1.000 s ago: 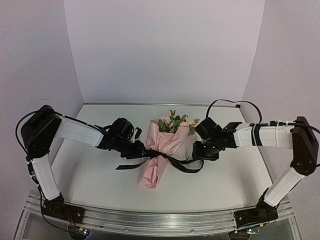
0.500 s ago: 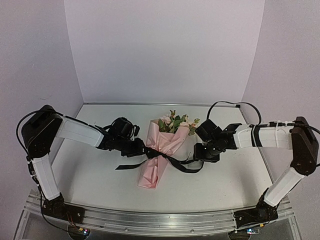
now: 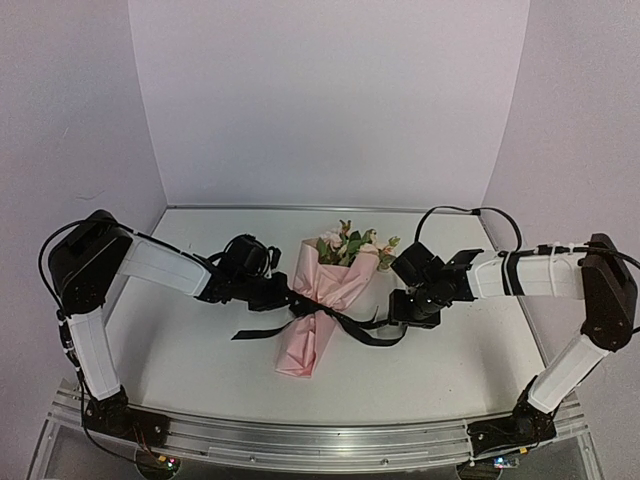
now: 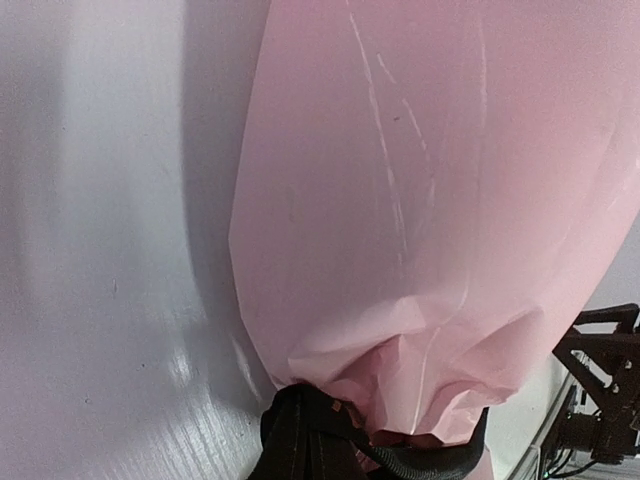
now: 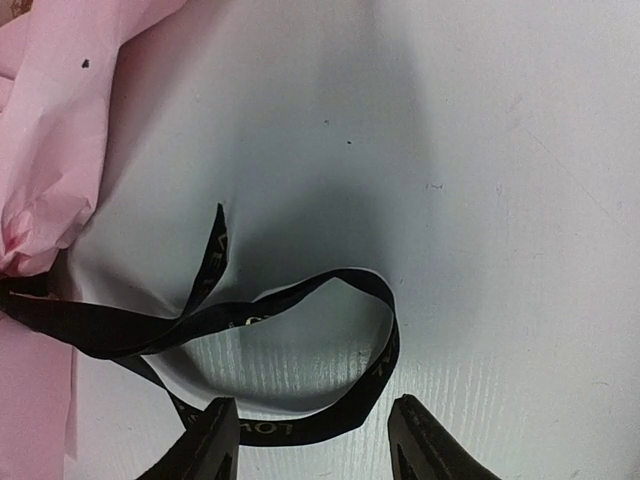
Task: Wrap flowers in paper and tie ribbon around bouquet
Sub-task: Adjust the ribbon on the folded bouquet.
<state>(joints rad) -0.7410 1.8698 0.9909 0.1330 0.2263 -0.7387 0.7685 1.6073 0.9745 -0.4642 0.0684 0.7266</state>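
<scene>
At the bouquet's (image 3: 305,345) nine o'clock the left gripper (image 3: 283,297) sits closed by the ribbon (image 5: 372,300) knot, hold unclear, right gripper (image 5: 312,420) half-open, empty; tugging a loop could untie it.

From my left wrist, the ribbon (image 4: 330,440) knot is cut off at the bottom edge, and the paper (image 4: 420,200) overruns the frame's top and right, hiding whatever it wraps.

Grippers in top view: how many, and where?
2. Left gripper sits at the bouquet's tied waist, on its left; right gripper is over the ribbon loop to its right. None hidden.
</scene>
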